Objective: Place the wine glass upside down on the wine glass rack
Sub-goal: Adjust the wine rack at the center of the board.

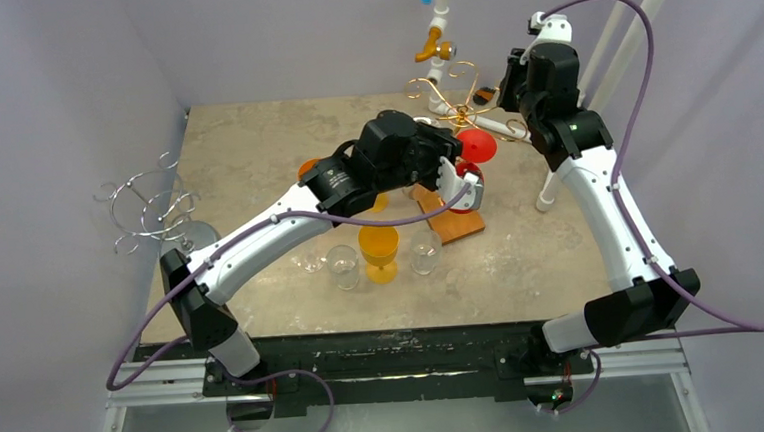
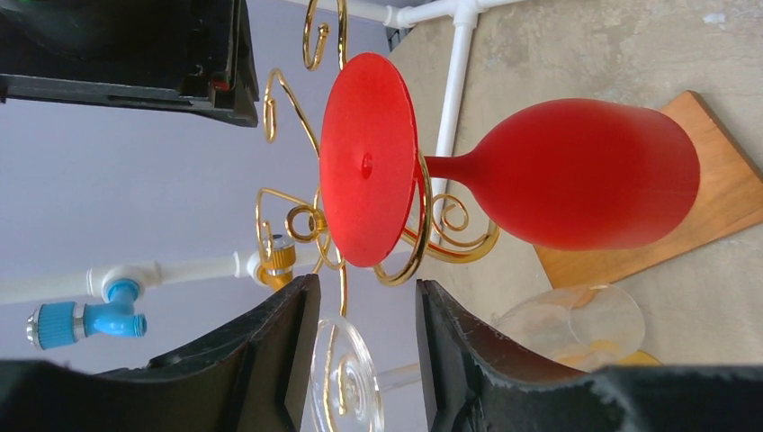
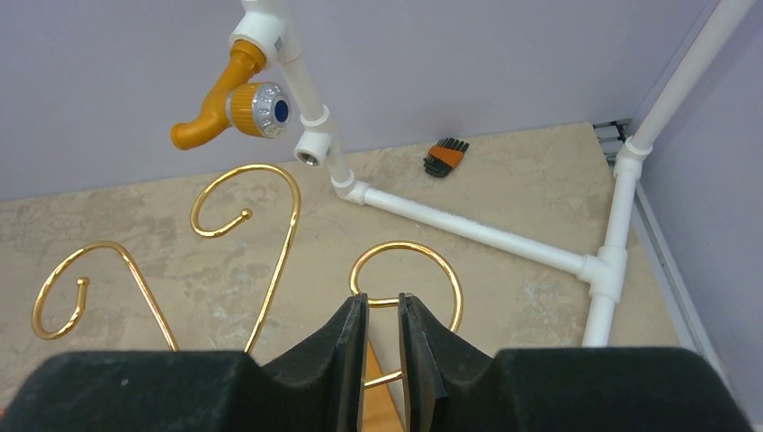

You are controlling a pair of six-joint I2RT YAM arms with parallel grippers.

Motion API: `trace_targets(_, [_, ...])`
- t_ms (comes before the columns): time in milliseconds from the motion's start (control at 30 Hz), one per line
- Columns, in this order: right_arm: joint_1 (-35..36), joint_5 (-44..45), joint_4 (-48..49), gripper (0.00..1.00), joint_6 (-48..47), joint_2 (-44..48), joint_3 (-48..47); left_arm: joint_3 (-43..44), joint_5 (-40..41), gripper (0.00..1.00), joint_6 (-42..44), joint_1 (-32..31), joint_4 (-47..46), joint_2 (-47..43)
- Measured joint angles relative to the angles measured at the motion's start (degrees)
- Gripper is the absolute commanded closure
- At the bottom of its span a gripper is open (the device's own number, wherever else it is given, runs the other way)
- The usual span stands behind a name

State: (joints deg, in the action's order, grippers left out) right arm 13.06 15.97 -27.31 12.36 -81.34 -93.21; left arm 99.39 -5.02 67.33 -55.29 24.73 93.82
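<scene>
Wine glass point(image 2: 576, 175) is hanging foot-up on the gold rack point(image 2: 419, 243) just beyond my left gripper's point(image 2: 367, 301) wide jaws, the right gripper's point(image 3: 381, 310) jaws narrow, grip unclear; I am judging a skewed retreat risks snagging its foot.

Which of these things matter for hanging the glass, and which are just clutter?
In the job: red wine glass; gold rack; left gripper.

Lying about: clear glasses; amber glass; wooden board; silver rack; hex keys; white pipe frame.
</scene>
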Motion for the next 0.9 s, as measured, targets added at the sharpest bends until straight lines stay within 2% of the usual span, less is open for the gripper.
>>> trace_targets(200, [0.00,-0.24,0.37,0.74,0.00,0.09,0.74,1.81,2.62,0.61,-0.52,0.00,-1.05,2.95])
trace_targets(333, [0.00,-0.07,0.35,0.60,0.09,0.11,1.60,2.14,4.68,0.63,-0.92,0.00,-1.57,3.15])
trace_targets(433, [0.00,0.48,0.35,0.55,0.02,0.24,1.66,2.19,5.88,0.63,-1.36,0.02,-2.14,3.15])
trace_targets(900, [0.00,4.57,0.42,0.54,0.00,0.70,1.60,2.16,7.96,0.63,-3.17,1.16,-2.86,3.15])
